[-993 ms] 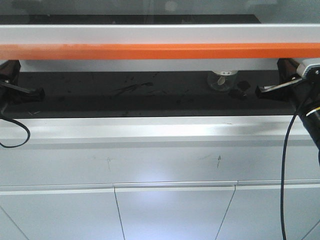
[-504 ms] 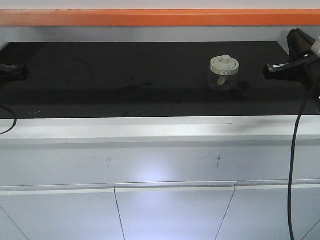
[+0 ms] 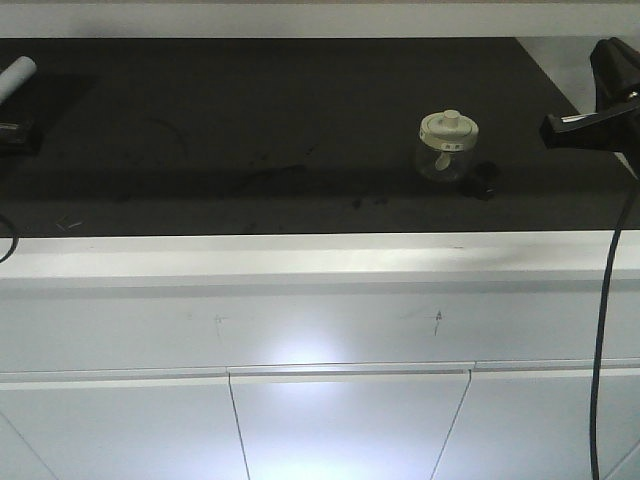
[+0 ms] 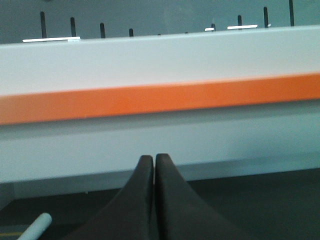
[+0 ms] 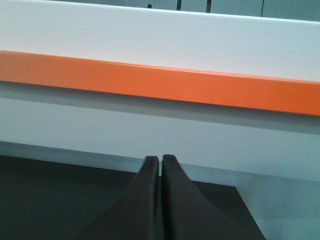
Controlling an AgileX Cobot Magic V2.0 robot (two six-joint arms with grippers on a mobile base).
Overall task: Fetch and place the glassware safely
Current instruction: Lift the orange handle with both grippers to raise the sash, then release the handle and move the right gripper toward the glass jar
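Squat clear glass jar with off-white knobbed lid (image 3: 447, 146) standing upright on black worktop (image 3: 250, 120), small black object (image 3: 484, 180) lying just beside it, right gripper (image 3: 556, 129) hovering nearby.

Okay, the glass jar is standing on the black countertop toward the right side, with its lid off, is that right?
Not quite. The glass jar stands on the black countertop toward the right side, but its lid is on, as the front-facing view shows.

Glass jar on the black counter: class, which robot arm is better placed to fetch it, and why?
Right. The jar stands right of centre on the counter, near the right end effector; the left end effector is at the far left edge.
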